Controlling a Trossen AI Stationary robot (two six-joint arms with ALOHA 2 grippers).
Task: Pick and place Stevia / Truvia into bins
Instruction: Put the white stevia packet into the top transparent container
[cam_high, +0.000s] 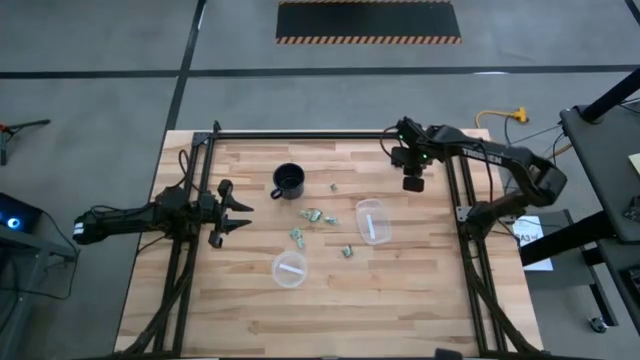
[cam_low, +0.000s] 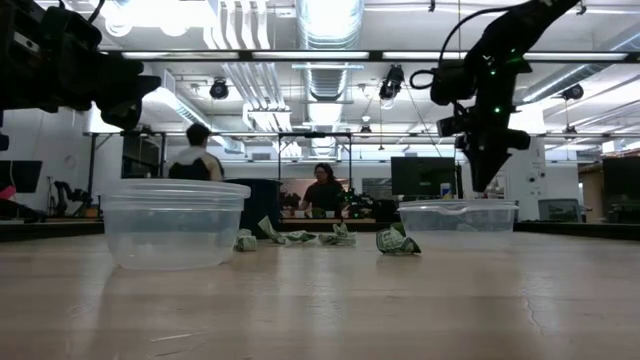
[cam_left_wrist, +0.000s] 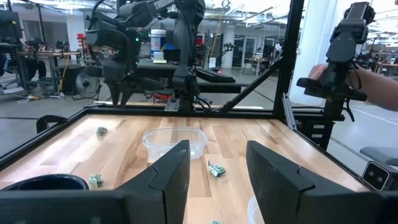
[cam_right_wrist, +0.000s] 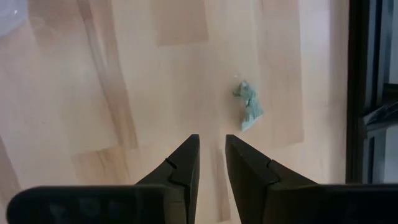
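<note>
The right pincer (cam_high: 412, 183) hangs above the far right part of the worktop (cam_high: 400, 290), pointing down, its fingers (cam_right_wrist: 186, 165) nearly together with a narrow gap and nothing between them. In its wrist view one crumpled green sachet (cam_right_wrist: 249, 106) lies on bare wood just ahead of the fingertips and off to one side, its long axis roughly in line with the fingers. This is probably the lone sachet (cam_high: 334, 186) seen from above, between the mug (cam_high: 288, 181) and the right pincer, though I cannot be sure. It lies apart from the other sachets (cam_high: 318, 217), which are scattered mid-worktop between the mug, the oblong bin (cam_high: 372, 221) and the round bin (cam_high: 290, 268). Each bin already has something pale in it.

The left pincer (cam_high: 232, 213) waits raised at the left side, fingers (cam_left_wrist: 171, 171) parted and empty, aimed across at the oblong bin.

Judging by position, the right arm is nearer the lone sachet and must shift sideways over it, spread its fingers wider, and then descend.
</note>
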